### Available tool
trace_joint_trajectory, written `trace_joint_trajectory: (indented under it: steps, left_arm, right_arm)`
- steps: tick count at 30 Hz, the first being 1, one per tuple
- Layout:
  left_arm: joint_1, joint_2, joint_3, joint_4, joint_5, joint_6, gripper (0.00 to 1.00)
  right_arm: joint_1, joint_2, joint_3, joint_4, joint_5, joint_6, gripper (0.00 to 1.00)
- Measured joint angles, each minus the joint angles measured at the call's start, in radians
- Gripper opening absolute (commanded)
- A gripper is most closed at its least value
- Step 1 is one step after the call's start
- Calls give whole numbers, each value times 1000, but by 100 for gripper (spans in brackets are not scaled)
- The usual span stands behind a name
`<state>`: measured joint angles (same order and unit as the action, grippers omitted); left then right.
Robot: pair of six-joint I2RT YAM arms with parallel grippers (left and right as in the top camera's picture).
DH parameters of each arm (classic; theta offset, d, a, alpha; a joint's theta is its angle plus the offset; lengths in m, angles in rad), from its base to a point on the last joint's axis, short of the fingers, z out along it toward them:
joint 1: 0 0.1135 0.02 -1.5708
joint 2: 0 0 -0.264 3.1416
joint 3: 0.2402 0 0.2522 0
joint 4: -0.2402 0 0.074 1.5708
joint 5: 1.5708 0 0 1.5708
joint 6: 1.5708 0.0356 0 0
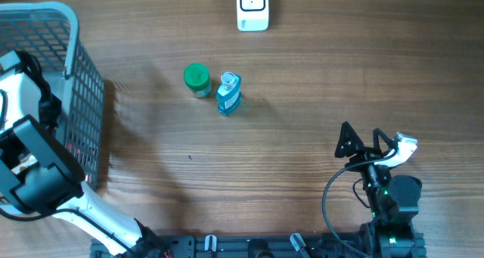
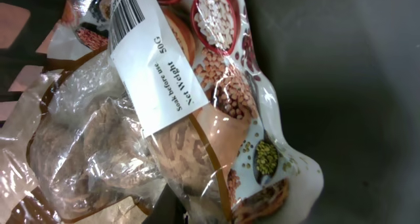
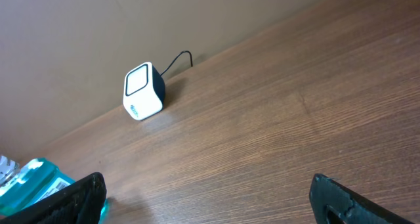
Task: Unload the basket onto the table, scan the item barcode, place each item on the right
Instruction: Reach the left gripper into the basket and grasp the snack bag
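Where the arms are mounted at the near edge of the table (image 1: 302, 212), we see the right claw (image 1: 376, 146) on the right side, its two fingers spread as wide as they go and nothing between them. Bare wood lies all round it, to the right edge and ahead.

On the near left, the left arm (image 1: 45, 175) slants up and over the rim of the grey mesh basket (image 1: 73, 31), which sits hard against the table's left edge and runs out of the overhead view. Down inside it lies the packet (image 2: 216, 106) of pulses, which fills the left wrist view. It is crinkled clear film printed with bowls of beans, and a white label (image 2: 157, 66) is stuck aslant across it. The barcode (image 2: 128, 8) sits at the label's upper end, partly cut off by the top of the view. The left claw (image 2: 169, 209) is closed and only a dark sliver of it shows under the film. We cannot tell whether the film is actually pinched.

Past the basket's right wall comes a strip of bare wood, then the green-lidded jar (image 1: 197, 79), with the blue bottle (image 1: 228, 93) just beside it on the right.

Farthest off, the white scanner (image 1: 252, 8) stands at the far edge with its cable (image 3: 176, 61) trailing behind it. A broad stretch of open wood separates it from the bottle and from the right claw.
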<state>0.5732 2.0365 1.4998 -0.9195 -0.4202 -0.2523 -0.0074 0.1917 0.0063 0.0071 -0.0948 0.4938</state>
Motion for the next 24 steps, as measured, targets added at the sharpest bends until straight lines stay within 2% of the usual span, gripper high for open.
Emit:
trace_joint_trajectory:
  steps: [5,10,15,24]
  left_arm:
    - [0,1,35,-68,-6,0,4]
    - [-13,0,223,-203,-1,-8,4]
    - [-42,-39,398,-267,0,-11,4]
    - [-43,-222,437,-270,11,-12,4]
  right_arm:
    - [0,0,0,-1,3,0,100]
    - [0,0,0,-4,3,0,100]
    - [0,0,0,-4,3,0,100]
    - [0,0,0,-4,3,0,100]
